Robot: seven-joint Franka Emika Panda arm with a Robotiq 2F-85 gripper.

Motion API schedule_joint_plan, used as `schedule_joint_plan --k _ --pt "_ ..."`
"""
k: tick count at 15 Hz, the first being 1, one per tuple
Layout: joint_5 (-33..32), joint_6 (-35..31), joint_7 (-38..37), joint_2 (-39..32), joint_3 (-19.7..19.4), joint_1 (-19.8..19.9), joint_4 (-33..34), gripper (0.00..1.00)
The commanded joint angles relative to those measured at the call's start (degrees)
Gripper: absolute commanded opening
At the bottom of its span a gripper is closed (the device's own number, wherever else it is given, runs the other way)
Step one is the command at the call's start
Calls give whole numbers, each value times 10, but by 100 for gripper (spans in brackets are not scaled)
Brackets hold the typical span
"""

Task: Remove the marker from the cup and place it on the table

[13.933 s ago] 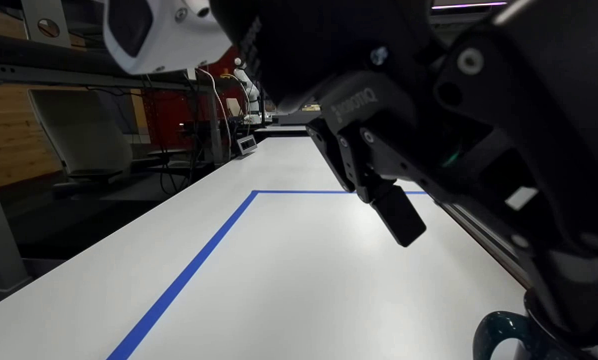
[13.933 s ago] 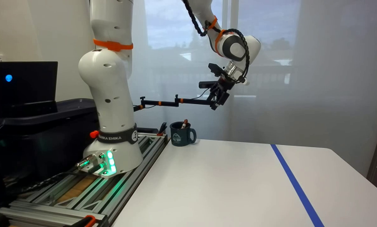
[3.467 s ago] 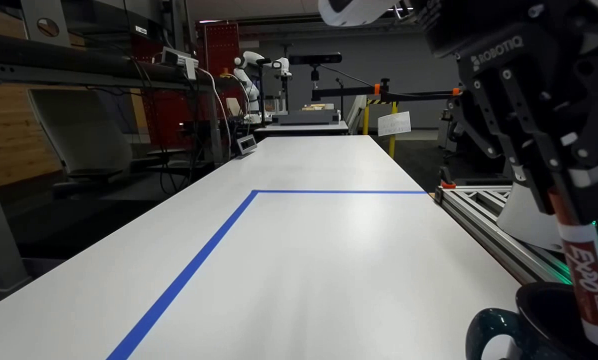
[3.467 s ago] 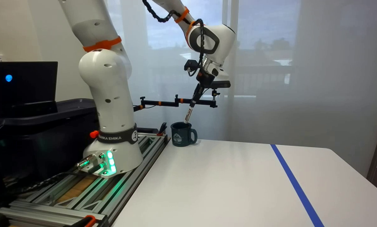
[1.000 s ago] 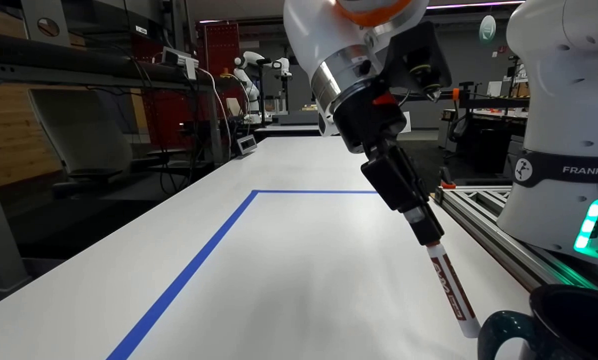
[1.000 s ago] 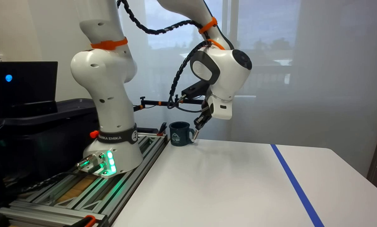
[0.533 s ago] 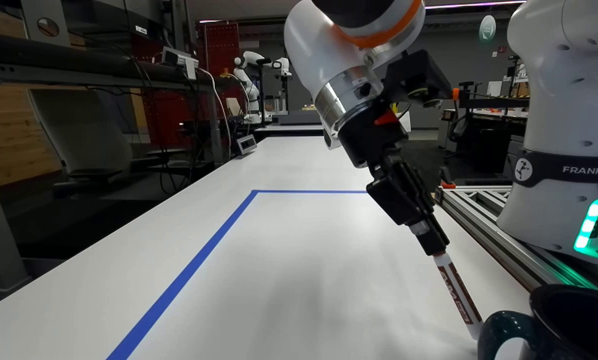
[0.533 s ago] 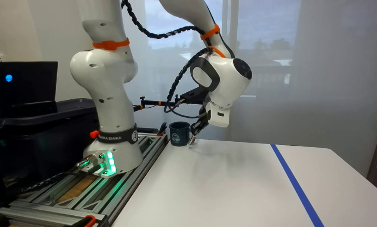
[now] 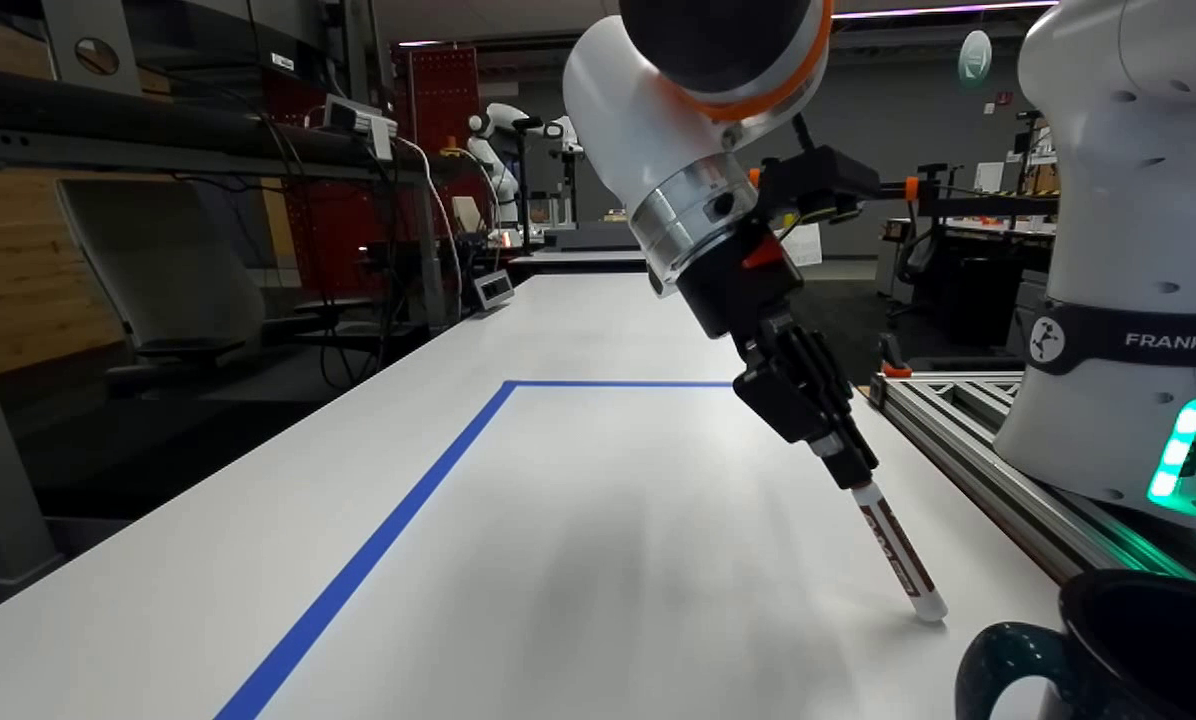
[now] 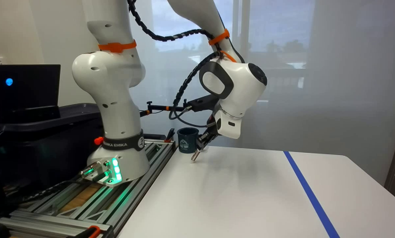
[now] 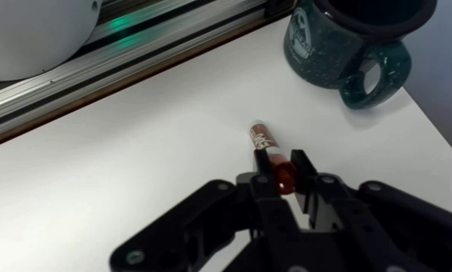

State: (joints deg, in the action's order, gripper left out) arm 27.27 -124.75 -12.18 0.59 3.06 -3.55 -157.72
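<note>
1. Wrist view: the fingers (image 11: 303,166) pinch the marker (image 11: 273,151) by its red-brown end, the rest of it reaching out over the desk (image 11: 195,109). The cup (image 11: 330,56) stands upright, apart from it. I take the step in hand to be the setting down, since the marker is already out. The next move seems to call for lowering it until it rests on the desk, ideally laid closer to flat, before the fingers part; let go at this slant, it would probably tip over and might roll.
2. In an exterior view, the marker (image 9: 896,550) slants down from the fingers, its white end close to the desk; whether it touches, I cannot tell. Half a second ago that end met the cup from this angle; now bare desk shows between them.
3. In an exterior view, the marker (image 10: 195,156) shows small below the fingers, near the foot of the cup. A few seconds ago its lower end was at the cup's mouth; now it is wholly outside and lower. Against half a second ago, the cup has not visibly moved.
</note>
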Motion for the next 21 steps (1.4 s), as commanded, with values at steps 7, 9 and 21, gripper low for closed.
schedule_joint_plan --k 7,9,21 --pt "-111 -85 -4 -9 -1 5 5 5" --pt "-124 -110 0 -10 -1 5 5 5" --pt "-178 -178 32 -11 -5 8 5 5"
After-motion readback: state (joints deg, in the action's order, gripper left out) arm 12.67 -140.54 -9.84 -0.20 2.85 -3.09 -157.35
